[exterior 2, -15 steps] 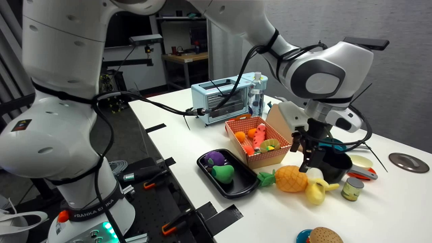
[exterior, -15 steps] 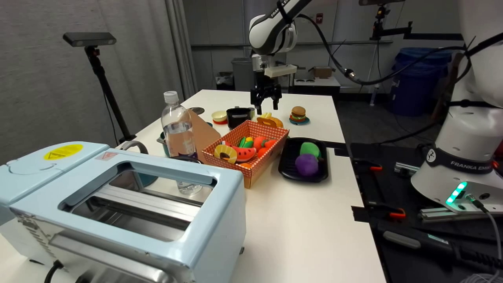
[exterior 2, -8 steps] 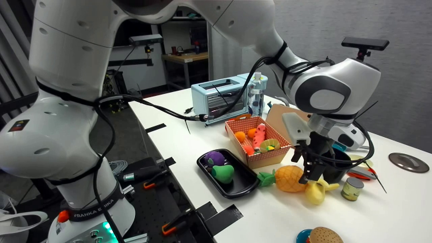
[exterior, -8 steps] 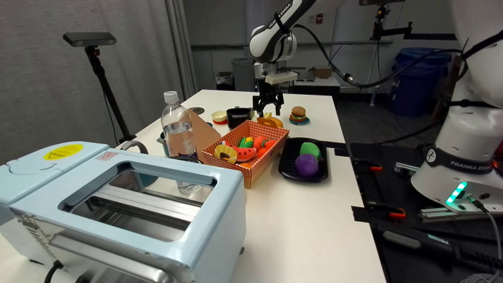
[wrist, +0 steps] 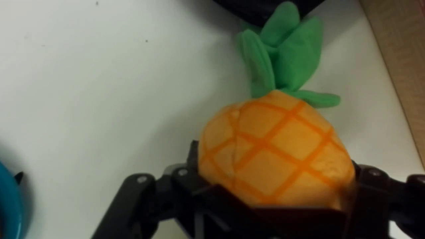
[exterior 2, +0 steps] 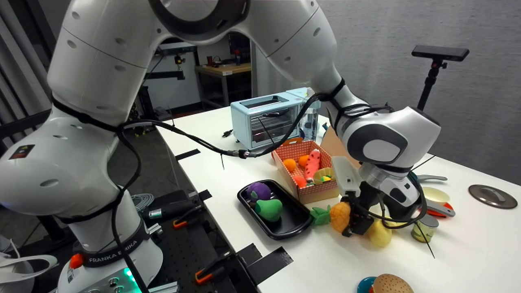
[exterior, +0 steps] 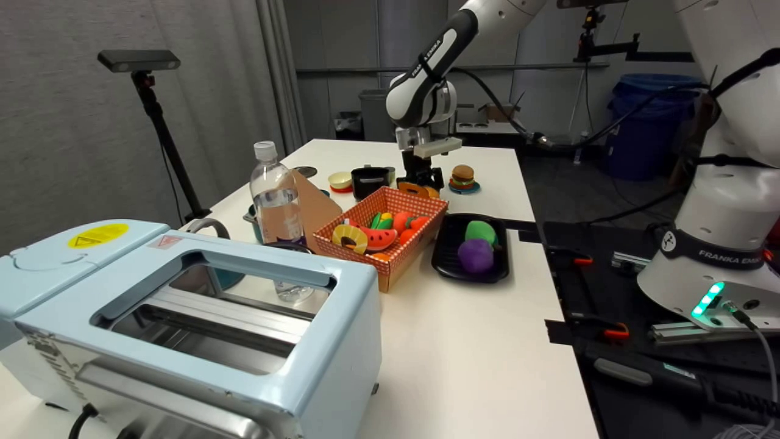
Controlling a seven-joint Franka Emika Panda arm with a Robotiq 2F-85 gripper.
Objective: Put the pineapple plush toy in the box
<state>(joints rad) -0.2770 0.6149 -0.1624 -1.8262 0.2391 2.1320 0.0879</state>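
- The claw (wrist: 275,161) sits low over the pineapple plush toy (exterior 2: 340,217), fingers apart, one at each side of its orange body.
- That toy lies on the desk (exterior 2: 468,252), its leaves (wrist: 297,59) right by the black tray (exterior 2: 299,217).
- Near it stands the box (exterior 2: 319,195), red-checked, with toy fruit (exterior 2: 312,165) inside.
- The tray carries a purple plush (exterior 2: 259,191) and a green plush (exterior 2: 269,210).
- Away from the leaves, beyond the claw, a yellow plush (exterior 2: 380,236) lies near a small can (exterior 2: 430,228).

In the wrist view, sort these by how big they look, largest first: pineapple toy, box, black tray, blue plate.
1. Pineapple toy
2. Box, one side showing
3. Black tray and blue plate, unranked: both cut off, similar slivers
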